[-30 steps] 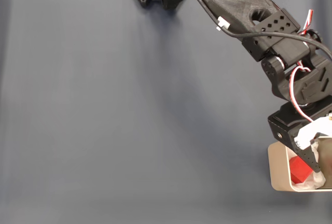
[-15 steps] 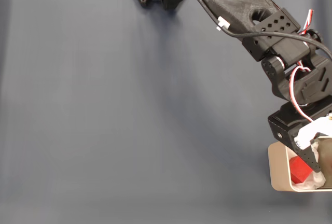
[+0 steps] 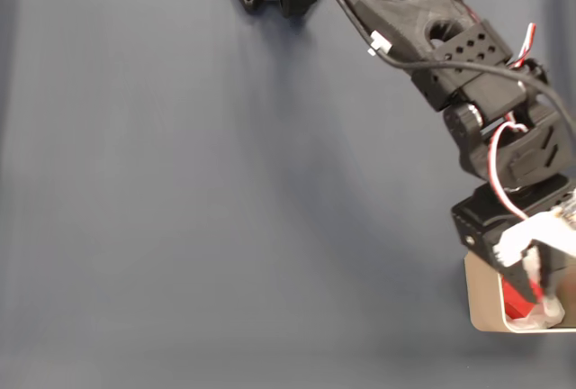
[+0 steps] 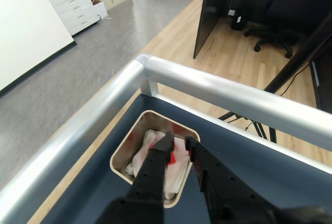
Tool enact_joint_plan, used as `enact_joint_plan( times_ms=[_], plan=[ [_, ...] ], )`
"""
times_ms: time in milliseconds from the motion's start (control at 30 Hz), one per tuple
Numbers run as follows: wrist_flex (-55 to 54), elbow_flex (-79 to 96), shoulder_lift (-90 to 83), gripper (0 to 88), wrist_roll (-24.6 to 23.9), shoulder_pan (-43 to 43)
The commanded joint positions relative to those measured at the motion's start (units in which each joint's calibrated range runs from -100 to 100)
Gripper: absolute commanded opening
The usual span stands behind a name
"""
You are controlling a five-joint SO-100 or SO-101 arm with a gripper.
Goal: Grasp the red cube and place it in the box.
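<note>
While I watch the wrist view, my hand [image 4: 178,144] sits right over the box [image 4: 122,148] with its two black fingers only a narrow gap apart, nothing clamped between them as far as I can see. Red cube [image 4: 180,155] is down inside the box, on the white crumpled padding [image 4: 143,154], peeking out between and below the fingertips. From the fixed view the box [image 3: 482,301] is at the bench's [image 3: 225,209] bottom right corner, and the cube [image 3: 516,301] shows as a red patch behind the arm [image 3: 504,159]. Can't tell if a finger touches it.
</note>
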Motion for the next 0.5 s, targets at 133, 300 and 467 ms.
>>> enact_joint_plan(
  times_ms=[133, 300, 467],
  plan=[
    [3.8, 0.3, -10.1, 0.0, 0.8, 4.1],
    [8.7, 1.0, -14.4, 0.0, 0.4, 8.1],
    [15.5, 1.0, -18.9, 0.0, -0.1, 11.8]
  ],
)
